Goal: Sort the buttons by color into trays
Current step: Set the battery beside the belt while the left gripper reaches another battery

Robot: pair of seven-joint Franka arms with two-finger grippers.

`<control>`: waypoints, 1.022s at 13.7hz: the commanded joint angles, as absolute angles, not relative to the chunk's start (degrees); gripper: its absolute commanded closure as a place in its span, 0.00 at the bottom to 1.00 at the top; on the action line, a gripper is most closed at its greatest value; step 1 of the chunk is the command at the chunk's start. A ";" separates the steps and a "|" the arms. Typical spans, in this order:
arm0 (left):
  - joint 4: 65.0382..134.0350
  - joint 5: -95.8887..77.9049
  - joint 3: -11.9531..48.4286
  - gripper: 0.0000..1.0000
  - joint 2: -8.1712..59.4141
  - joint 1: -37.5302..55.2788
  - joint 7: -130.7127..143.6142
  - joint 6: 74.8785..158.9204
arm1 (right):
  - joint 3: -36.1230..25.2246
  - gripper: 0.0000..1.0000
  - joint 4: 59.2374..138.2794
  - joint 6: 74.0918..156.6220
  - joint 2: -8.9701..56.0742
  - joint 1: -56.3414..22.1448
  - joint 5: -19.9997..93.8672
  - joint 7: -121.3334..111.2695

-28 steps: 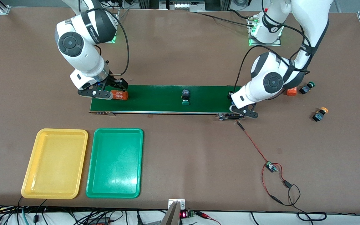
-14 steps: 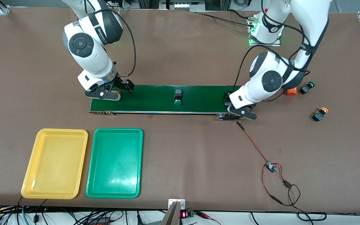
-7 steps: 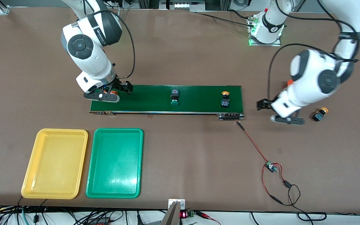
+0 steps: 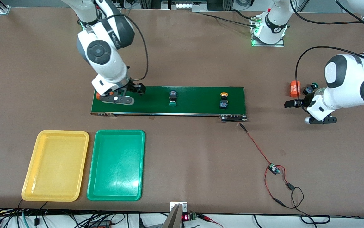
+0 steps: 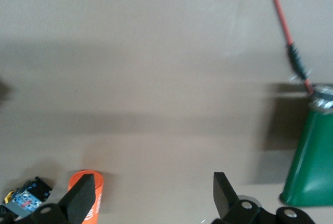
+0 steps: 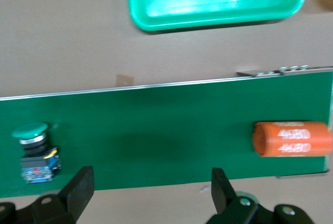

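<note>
Even overhead light, bright, no hard edges. White glare patch on the green tray (image 4: 116, 164); weaker sheen on the yellow tray (image 4: 55, 165). My arms drop soft shadows on the worktop (image 4: 182, 152). Left wrist view is soft, broad dim shadow bands across it. Right wrist view: orange cylinder (image 6: 292, 138) slightly smeared, my fingers (image 6: 80, 188) dark.

So here's the tally: three buttons I can make out, a green-capped one (image 4: 172, 98) and a yellow-capped one (image 4: 223, 100) on the one conveyor belt (image 4: 197, 100), plus another green-capped one (image 4: 310, 89) on the tabletop (image 4: 182, 57). Two trays, one yellow (image 4: 56, 165), one green (image 4: 116, 164). Two orange cylinders: (image 4: 294, 89) and (image 6: 291, 138). Two robot arms, one hand each, and one red wire (image 4: 257, 148).
</note>
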State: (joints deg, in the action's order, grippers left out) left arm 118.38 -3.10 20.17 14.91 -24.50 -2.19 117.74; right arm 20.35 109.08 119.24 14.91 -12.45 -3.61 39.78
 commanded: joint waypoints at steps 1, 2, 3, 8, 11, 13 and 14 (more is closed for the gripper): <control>122.86 -1.33 20.83 0.00 13.28 -26.45 -5.36 117.42 | 20.39 0.00 106.61 120.31 18.36 -13.18 -4.22 41.05; 124.09 0.77 20.92 0.00 12.92 -26.63 -5.88 117.42 | 20.39 0.00 106.61 120.93 19.50 -14.23 -4.22 41.22; 125.23 1.83 20.92 0.00 12.57 -27.33 -6.06 117.60 | 20.39 0.00 106.61 122.16 20.12 -15.11 -4.13 41.22; 127.61 4.04 20.92 0.00 12.48 -31.99 -10.89 118.12 | 20.39 0.00 106.79 125.85 22.94 -17.84 -4.57 43.67; 129.80 6.24 20.92 0.00 13.01 -33.04 -11.60 119.61 | 20.30 0.00 107.23 127.79 23.03 -18.37 -4.83 44.21; 133.40 6.24 20.92 0.00 13.01 -33.66 -11.60 123.29 | 20.30 0.00 107.66 128.93 23.03 -18.81 -4.83 45.52; 135.07 6.24 20.92 0.00 13.01 -33.84 -11.60 125.31 | 20.30 0.00 107.84 129.46 23.03 -19.24 -4.92 46.31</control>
